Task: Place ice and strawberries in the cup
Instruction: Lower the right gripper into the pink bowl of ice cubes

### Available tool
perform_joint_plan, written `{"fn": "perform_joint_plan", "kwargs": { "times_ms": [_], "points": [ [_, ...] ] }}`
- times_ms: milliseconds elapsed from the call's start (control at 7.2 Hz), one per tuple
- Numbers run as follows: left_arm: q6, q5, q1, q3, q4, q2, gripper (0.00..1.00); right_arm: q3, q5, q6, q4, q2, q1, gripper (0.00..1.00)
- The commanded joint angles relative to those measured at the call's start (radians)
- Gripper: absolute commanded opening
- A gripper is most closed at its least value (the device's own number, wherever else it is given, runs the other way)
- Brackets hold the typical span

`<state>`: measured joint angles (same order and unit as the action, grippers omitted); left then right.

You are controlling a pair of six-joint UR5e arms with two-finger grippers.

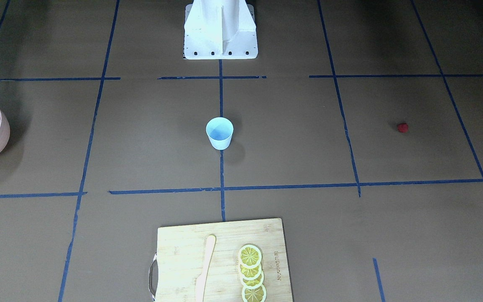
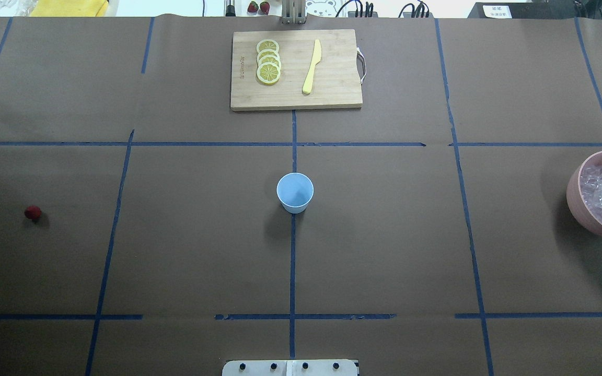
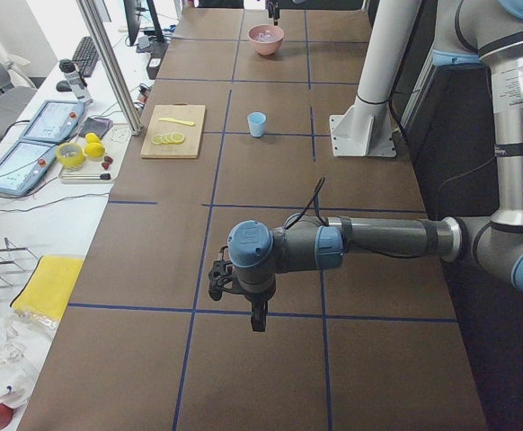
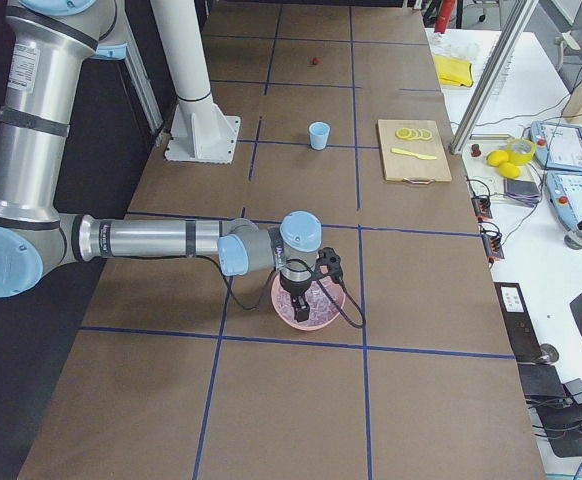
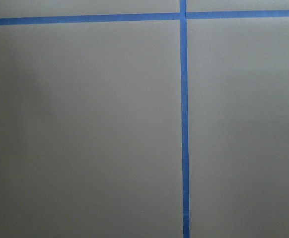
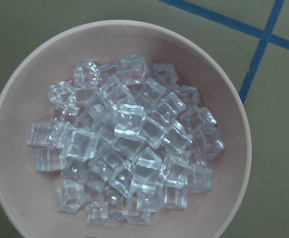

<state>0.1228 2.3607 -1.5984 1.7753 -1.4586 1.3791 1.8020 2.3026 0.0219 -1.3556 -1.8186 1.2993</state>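
Note:
The pale blue cup (image 2: 294, 192) stands upright at the table's middle; it also shows in the front view (image 1: 219, 133). The red strawberry (image 2: 32, 212) lies alone far to the robot's left (image 1: 402, 127). The ice (image 6: 129, 144) is several clear cubes piled in a pink bowl (image 2: 575, 193) at the robot's far right. My right gripper (image 4: 299, 305) hangs just above the ice in the bowl; it is open. My left gripper (image 3: 257, 316) points down over the table at the left end; I cannot tell its state. The left wrist view shows only brown paper and blue tape.
A wooden cutting board (image 2: 332, 94) with lemon slices (image 2: 268, 61) and a yellow knife (image 2: 311, 67) lies at the far edge beyond the cup. The robot's white base (image 1: 220, 29) stands at the near edge. Blue tape lines grid the brown table cover.

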Motion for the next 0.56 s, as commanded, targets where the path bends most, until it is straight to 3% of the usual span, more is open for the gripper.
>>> {"fn": "perform_joint_plan", "kwargs": {
  "times_ms": [0, 139, 417],
  "points": [
    [0.0, 0.002, 0.0, 0.001, 0.0, 0.0, 1.0, -0.012, -0.002, 0.0, 0.02, 0.018, -0.029, 0.87],
    [0.0, 0.002, 0.0, 0.001, 0.0, 0.0, 1.0, -0.03, -0.002, 0.001, 0.021, 0.025, -0.035, 0.79],
    [0.0, 0.002, 0.0, 0.001, 0.0, 0.0, 1.0, -0.044, -0.029, 0.003, 0.021, 0.051, -0.064, 0.77]
  ]
}}
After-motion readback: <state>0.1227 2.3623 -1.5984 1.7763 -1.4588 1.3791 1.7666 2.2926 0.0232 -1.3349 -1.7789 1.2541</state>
